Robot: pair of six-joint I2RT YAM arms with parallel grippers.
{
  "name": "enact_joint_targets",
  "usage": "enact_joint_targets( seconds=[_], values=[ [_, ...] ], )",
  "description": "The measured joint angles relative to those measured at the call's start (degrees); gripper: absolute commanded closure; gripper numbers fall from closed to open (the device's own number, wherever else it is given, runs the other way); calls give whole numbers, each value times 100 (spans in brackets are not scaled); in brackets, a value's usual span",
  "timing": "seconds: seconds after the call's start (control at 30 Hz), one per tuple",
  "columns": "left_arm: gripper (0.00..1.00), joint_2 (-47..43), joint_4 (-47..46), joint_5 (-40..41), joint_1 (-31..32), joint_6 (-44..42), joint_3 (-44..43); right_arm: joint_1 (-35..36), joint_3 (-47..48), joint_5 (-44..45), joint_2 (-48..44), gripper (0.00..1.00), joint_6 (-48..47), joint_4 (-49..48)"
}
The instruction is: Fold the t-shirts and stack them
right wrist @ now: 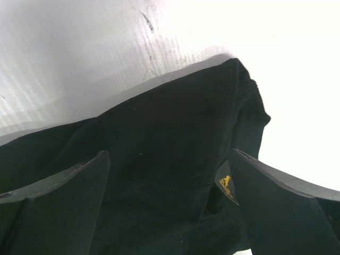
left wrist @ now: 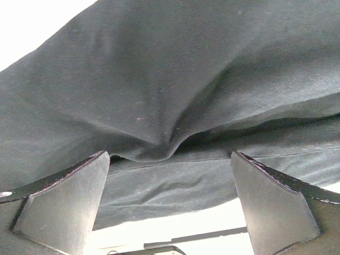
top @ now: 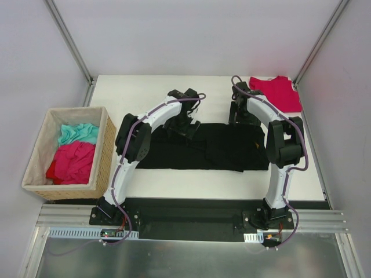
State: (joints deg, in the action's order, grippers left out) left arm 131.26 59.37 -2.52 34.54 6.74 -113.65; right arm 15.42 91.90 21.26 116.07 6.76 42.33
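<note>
The black t-shirt [top: 203, 153] is lying folded on the counter [top: 145, 92], with the red t-shirt [top: 277, 92] sitting at its far right corner. The left jaws and right jaws are both hanging wide over the black t-shirt, holding nothing.

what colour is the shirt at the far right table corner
Crimson red shirt, best seen in the top external view.

A woven tan basket [top: 105, 156] stands beside the left edge of the white tabletop [top: 139, 95]. Inside it lie a crumpled teal cloth [top: 78, 133] and, nearer, a crumpled magenta cloth [top: 75, 162].
</note>
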Motion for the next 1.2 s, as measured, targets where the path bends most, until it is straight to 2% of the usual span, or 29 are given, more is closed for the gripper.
enact_joint_targets(
  seconds=[0.23, 0.63, 0.83, 1.2],
  values=[
    [1, -291, -4, 417, -83, 96, 17, -15, 22, 216, -26, 2, -105, 66],
    [1, -2000, -173, 621, -789, 337, 396, -114, -249, 509, -26, 2, -103, 149],
    [1, -2081, -190, 656, -1091, 466, 743, -284, -476, 634, -17, 3, -79, 212],
    [1, -2083, -212, 669, -1141, 533, 769, -372, -590, 918, 68, 3, 83, 317]
  ],
)
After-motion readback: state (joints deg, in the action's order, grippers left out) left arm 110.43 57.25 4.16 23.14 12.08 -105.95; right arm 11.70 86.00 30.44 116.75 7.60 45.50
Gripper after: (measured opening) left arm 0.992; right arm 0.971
